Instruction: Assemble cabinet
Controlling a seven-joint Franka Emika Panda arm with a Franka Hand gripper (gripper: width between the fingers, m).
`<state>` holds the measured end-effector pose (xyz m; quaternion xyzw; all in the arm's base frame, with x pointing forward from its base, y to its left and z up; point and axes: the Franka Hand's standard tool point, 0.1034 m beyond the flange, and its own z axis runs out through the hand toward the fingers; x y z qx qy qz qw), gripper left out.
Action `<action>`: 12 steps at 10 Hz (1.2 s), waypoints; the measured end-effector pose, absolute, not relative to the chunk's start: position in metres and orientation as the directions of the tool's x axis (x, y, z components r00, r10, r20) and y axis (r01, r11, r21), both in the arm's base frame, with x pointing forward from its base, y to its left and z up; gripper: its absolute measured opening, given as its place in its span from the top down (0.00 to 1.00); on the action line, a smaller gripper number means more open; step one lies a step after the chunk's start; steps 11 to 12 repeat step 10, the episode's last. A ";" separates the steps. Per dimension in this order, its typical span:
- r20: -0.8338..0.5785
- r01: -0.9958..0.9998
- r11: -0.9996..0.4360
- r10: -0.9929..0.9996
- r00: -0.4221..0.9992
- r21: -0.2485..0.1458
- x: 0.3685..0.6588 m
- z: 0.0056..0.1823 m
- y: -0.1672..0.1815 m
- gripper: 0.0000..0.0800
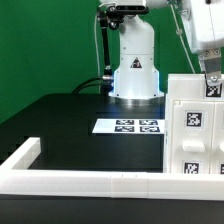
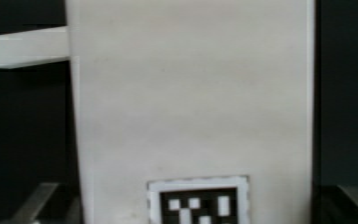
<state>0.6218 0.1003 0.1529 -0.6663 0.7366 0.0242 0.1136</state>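
The cabinet [image 1: 188, 125] is a white box unit with square black-and-white tags, standing at the exterior view's right on the black table. My gripper [image 1: 212, 72] is directly above its top right part. In the wrist view the gripper [image 2: 197, 206] straddles a tall white cabinet panel [image 2: 194, 100] that carries one tag [image 2: 199, 203]. One dark finger [image 2: 44, 202] shows on each side of the panel, with a thin dark gap between finger and panel. The jaws are open around the panel. I cannot tell whether it is lifted.
A long low white rail [image 1: 100, 181] runs along the table's front and turns back at the exterior view's left [image 1: 24, 153]. The marker board [image 1: 131, 126] lies mid-table before the robot base [image 1: 135, 72]. A white bar [image 2: 25, 48] sticks out beside the panel.
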 end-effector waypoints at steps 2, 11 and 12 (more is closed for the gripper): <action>-0.199 -0.987 0.109 -0.976 -0.084 -0.116 0.622 0.153 0.101 0.20; -0.228 -0.983 0.094 -0.972 -0.057 -0.157 0.626 0.186 0.108 0.19; -0.228 -0.983 0.094 -0.972 -0.057 -0.157 0.626 0.186 0.108 0.19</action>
